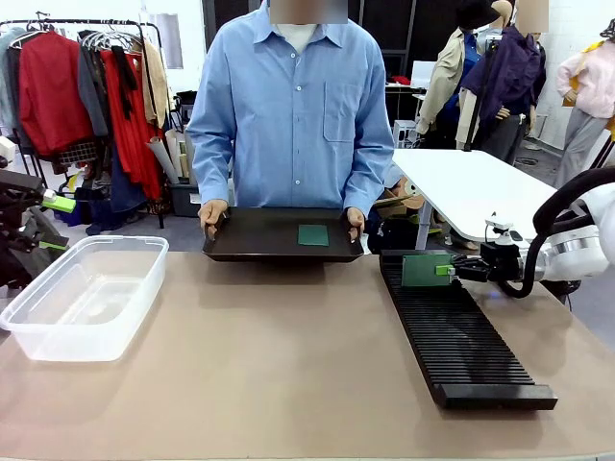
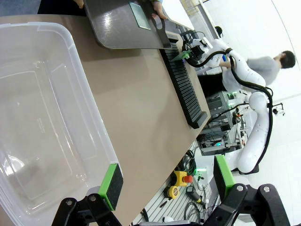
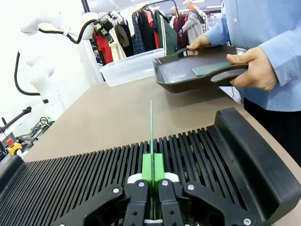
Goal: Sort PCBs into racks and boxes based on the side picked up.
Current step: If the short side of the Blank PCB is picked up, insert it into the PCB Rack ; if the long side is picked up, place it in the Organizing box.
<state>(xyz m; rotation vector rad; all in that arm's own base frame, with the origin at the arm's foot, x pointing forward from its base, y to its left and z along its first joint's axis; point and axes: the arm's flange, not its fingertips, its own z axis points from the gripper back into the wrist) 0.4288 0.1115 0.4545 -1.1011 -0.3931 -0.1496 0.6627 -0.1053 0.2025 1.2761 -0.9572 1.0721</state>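
My right gripper (image 1: 450, 271) is shut on a green PCB (image 1: 426, 270), held upright on edge over the far end of the long black rack (image 1: 461, 336). In the right wrist view that PCB (image 3: 151, 125) rises edge-on from between the pads of the right gripper (image 3: 153, 165), in line with the slots of the rack (image 3: 84, 181). A second PCB (image 1: 312, 234) lies flat on a black tray (image 1: 259, 240) that the person holds in both hands. My left gripper (image 2: 167, 176) is open high up by the clear box (image 2: 42, 117), with nothing between its fingers.
The clear box (image 1: 82, 293) stands at the table's left and holds nothing. The person's hands (image 3: 254, 70) grip the tray (image 3: 188, 70) by its two ends, beside the far end of the rack. Bare tabletop lies between box and rack. A white table stands beyond at the right.
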